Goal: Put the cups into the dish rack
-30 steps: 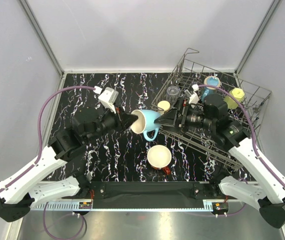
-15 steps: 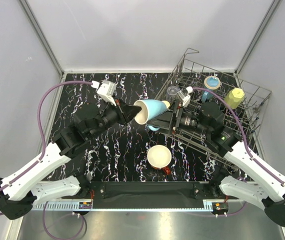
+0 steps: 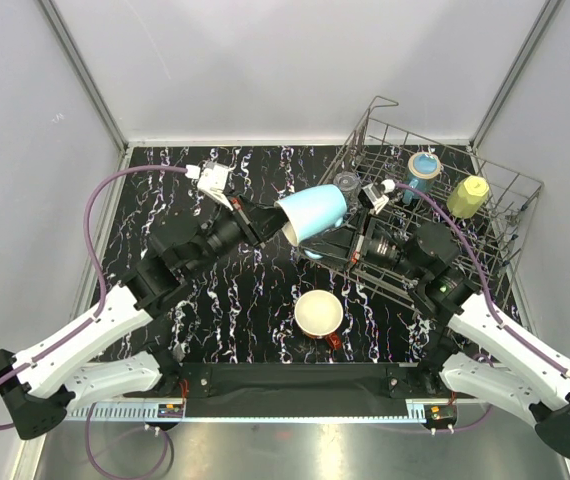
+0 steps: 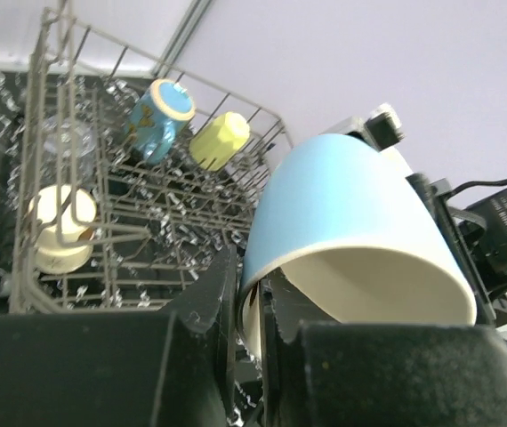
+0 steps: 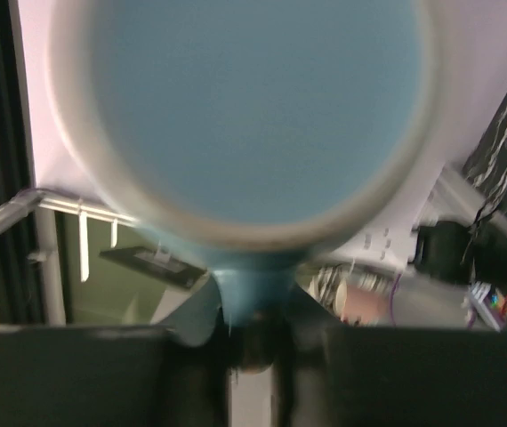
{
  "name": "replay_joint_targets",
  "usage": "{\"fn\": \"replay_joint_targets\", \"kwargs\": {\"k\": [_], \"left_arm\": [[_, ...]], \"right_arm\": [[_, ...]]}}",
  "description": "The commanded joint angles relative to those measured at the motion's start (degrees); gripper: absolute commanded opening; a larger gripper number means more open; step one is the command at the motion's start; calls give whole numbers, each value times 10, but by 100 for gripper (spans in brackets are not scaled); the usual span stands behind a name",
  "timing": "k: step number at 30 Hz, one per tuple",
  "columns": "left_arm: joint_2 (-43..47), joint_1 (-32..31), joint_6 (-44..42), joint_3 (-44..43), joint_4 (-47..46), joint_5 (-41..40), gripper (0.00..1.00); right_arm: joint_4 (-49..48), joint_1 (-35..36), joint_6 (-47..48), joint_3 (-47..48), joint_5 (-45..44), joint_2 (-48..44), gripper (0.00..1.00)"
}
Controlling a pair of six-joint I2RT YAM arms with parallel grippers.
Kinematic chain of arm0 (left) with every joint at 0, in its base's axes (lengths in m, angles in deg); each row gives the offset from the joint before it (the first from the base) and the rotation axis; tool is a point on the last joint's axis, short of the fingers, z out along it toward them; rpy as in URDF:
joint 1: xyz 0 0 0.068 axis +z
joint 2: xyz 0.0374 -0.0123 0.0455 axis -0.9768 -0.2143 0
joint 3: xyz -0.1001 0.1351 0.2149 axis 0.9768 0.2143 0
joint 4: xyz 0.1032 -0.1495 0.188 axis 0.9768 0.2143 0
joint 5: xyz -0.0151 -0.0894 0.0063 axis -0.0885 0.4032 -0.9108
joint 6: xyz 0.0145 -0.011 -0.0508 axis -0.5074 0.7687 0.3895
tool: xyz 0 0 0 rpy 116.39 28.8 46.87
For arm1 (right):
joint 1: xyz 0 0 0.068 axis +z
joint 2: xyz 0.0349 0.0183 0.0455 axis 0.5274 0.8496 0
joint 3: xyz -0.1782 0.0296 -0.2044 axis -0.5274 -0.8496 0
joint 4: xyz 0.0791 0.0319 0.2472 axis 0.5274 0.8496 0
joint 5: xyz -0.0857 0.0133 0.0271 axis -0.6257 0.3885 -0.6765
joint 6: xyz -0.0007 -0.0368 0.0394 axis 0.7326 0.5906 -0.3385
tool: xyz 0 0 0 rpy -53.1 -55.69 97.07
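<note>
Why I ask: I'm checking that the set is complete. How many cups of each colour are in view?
Light-blue mug: 1
Red mug: 1
Teal cup: 1
Yellow-green cup: 1
Clear tumbler: 1
Cream cup: 1
Total: 6

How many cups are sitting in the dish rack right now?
4: clear tumbler at the rack's left corner, cream cup beside it, teal cup and yellow-green cup further right. The held light-blue mug may hide others.
</note>
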Motion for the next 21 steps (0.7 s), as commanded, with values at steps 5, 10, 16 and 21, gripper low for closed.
{"fn": "replay_joint_targets", "kwargs": {"k": [5, 10, 16, 21], "left_arm": [[14, -13, 56, 11, -128, 106, 2], [19, -4, 45, -4, -61, 90, 77], [36, 7, -32, -63, 115, 12, 96], [77, 7, -92, -89, 233, -52, 98]], "right_arm": [[-15, 2, 7, 3, -45, 13, 0], [97, 2, 53, 33, -84, -16, 0], [336, 1, 140, 110, -191, -68, 0], [537, 1, 194, 191, -286, -73, 0]]}}
